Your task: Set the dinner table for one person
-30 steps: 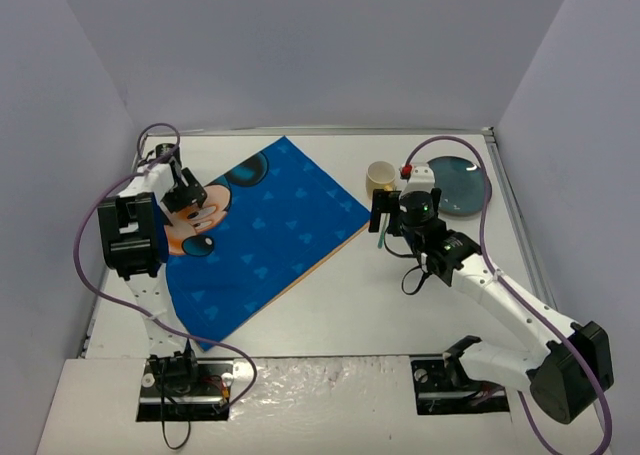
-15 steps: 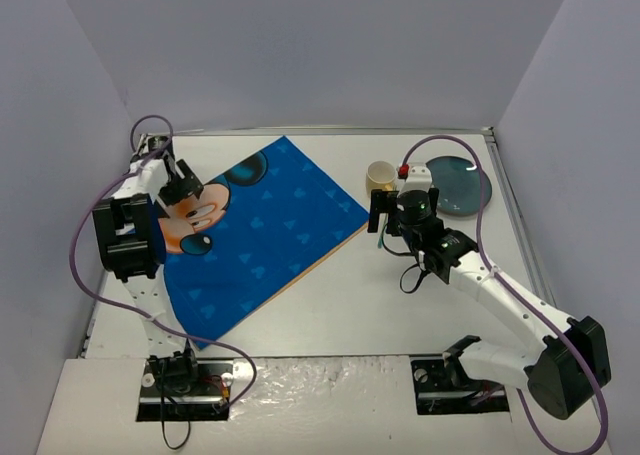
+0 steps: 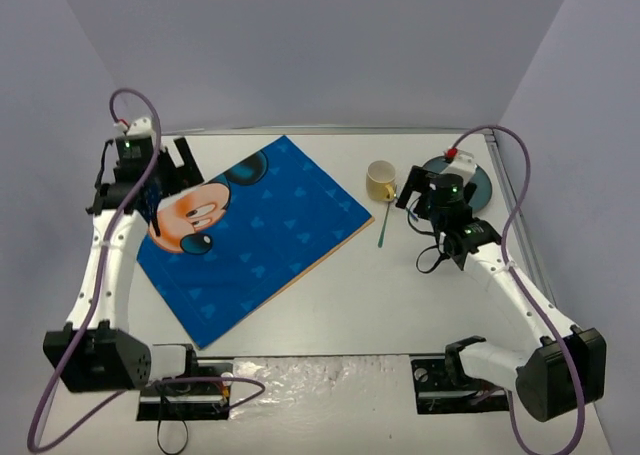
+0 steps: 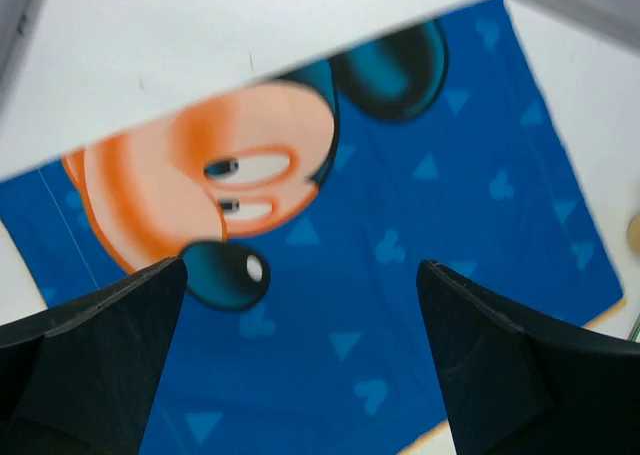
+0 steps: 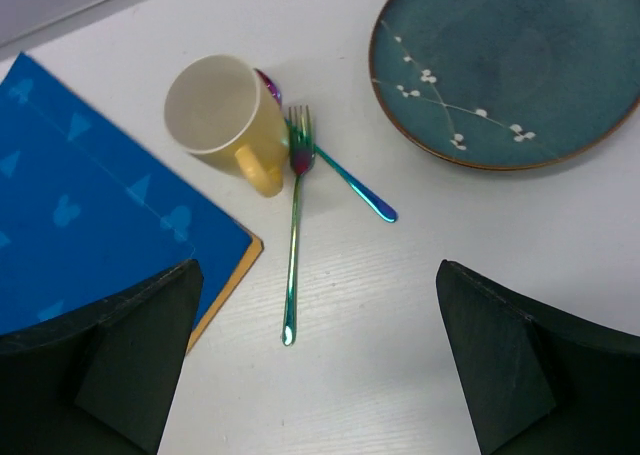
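The dinner table [image 3: 350, 305] is a white top. A blue cartoon-printed placemat [image 3: 255, 235] lies askew on its left half. My left gripper [image 3: 170, 175] hangs open high over the mat's far left corner, and the left wrist view shows only the placemat [image 4: 400, 225] between its fingers [image 4: 90, 355]. A yellow cup [image 5: 225, 110] stands right of the mat. An iridescent fork [image 5: 293, 235] and spoon [image 5: 350, 180] lie crossed beside the cup, with a teal plate [image 5: 500, 70] further right. My right gripper [image 5: 315, 365] is open above bare table near the fork's handle.
Grey walls enclose the table on three sides, and a metal rim [image 3: 515, 215] runs along its right edge. My right arm hides part of the plate [image 3: 478, 180] in the top view. Both arm bases sit at the near edge.
My left arm has lifted up and back from the placemat's far left corner. My right gripper has drawn back to the right, away from the fork and towards the plate. Both stayed open.
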Available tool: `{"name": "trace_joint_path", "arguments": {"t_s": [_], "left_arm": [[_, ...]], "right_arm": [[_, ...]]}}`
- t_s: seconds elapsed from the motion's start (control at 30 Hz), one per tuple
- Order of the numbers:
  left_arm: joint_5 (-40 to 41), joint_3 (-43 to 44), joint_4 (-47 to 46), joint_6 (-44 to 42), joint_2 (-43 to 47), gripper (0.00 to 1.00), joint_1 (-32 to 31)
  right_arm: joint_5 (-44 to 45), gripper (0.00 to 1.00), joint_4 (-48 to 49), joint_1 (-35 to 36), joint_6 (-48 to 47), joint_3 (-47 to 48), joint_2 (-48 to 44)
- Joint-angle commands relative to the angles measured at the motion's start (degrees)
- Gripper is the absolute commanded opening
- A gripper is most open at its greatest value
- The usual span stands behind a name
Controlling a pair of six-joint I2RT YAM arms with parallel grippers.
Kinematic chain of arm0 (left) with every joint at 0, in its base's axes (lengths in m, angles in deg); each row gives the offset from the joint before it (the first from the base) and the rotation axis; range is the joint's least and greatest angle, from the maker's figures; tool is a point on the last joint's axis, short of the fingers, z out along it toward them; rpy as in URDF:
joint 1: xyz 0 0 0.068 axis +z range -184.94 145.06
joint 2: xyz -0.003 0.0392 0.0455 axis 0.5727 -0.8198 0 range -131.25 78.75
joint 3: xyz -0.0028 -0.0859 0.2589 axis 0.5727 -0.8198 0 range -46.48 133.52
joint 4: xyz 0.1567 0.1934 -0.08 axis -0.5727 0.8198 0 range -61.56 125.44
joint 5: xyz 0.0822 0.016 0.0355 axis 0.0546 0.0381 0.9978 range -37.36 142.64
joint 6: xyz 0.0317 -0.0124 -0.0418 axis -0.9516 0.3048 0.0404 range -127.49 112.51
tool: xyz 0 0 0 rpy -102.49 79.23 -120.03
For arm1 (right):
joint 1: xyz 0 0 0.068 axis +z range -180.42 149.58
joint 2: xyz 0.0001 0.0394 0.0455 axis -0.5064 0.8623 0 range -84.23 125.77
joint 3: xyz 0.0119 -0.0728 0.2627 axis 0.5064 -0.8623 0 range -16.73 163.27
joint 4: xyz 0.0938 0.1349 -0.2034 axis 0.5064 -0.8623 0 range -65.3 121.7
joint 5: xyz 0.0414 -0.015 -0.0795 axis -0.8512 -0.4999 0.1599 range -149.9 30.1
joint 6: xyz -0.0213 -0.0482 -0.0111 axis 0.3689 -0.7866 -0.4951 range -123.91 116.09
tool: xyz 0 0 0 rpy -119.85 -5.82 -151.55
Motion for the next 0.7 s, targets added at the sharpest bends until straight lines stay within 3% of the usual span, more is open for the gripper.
{"name": "trace_joint_path", "arguments": {"t_s": [0.0, 0.13, 0.27, 0.53, 0.67], "left_arm": [[-0.78, -9.94, -4.14, -5.35, 7.20, 0.97, -0.79], [-1.72, -16.95, -6.69, -4.93, 13.38, 0.97, -0.87], [-1.05, -18.85, -6.71, -5.95, 14.79, 0.97, -4.87], [1.44, -19.16, -4.04, -5.70, 15.29, 0.97, -6.21], [1.59, -19.01, -3.83, -5.79, 15.35, 0.97, -7.50]], "right_arm": [[-6.62, 1.00, 2.06, -8.42, 8.94, -0.16, 0.21], [-12.48, 1.00, 6.34, -14.92, 13.46, -3.90, 0.71], [-19.39, 1.00, 12.86, -22.10, 20.30, -9.43, 1.42], [-15.26, 1.00, 20.53, -27.62, 24.37, -15.06, 3.38], [-18.12, 1.00, 26.68, -30.77, 26.09, -17.33, 7.23]]}}
